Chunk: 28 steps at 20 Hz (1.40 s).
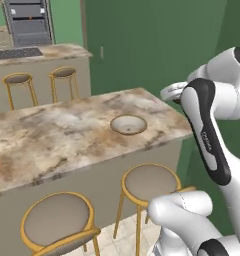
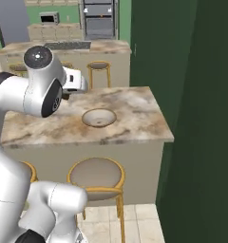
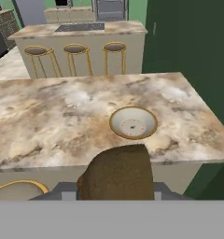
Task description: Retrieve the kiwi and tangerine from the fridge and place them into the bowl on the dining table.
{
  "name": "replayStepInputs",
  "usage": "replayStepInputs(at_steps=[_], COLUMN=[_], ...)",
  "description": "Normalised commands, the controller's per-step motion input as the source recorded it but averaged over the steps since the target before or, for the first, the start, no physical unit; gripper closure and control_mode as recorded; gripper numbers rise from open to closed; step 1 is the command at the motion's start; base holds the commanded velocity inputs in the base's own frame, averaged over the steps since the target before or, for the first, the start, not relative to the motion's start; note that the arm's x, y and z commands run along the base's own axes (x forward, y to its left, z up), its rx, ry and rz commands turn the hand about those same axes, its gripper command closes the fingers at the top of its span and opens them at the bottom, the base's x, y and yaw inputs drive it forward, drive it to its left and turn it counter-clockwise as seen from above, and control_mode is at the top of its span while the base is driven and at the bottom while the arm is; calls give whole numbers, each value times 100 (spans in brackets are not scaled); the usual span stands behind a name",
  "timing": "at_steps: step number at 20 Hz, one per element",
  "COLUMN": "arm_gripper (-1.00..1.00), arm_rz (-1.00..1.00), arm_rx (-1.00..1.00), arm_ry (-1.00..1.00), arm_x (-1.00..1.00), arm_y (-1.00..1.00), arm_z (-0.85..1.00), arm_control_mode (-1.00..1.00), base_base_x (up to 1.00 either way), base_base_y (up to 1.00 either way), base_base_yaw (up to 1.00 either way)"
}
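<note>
Kiwi (image 3: 116, 172) pinched in the hand (image 3: 116, 193), short of the bowl (image 3: 133, 123), dining table (image 3: 48, 121) beneath.

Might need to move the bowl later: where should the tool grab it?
Pinch the bowl at its near rim from straight above, one finger inside, one outside. It sits upright on the dining table and looks too wide to span; the rim is the thin edge.

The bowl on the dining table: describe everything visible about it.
The bowl is shallow and round, tan outside with a golden-brown rim and a lighter inside that shows small reddish specks at its centre. It looks ceramic. It stands upright and empty on the marbled dining table, near the table's end by the green wall. Nothing touches it but the tabletop.
</note>
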Motion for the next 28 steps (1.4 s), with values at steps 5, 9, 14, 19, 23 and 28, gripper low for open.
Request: replayStepInputs(at_steps=[5, 9, 14, 19, 23, 28], arm_gripper=[100, 100, 100, 100, 100, 100], arm_rz=[0, 0, 0, 0, 0, 0], arm_rx=[0, 0, 0, 0, 0, 0], arm_ry=[0, 0, 0, 0, 0, 0], arm_x=[0, 0, 0, 0, 0, 0], arm_y=[0, 0, 0, 0, 0, 0], arm_z=[0, 0, 0, 0, 0, 0], arm_control_mode=[100, 100, 100, 100, 100, 100], base_base_x=[78, 86, 75, 57, 52, 42], base_base_y=[24, 2, -5, -33, -46, -47], base_base_yaw=[62, 51, 43, 38, 42, 47])
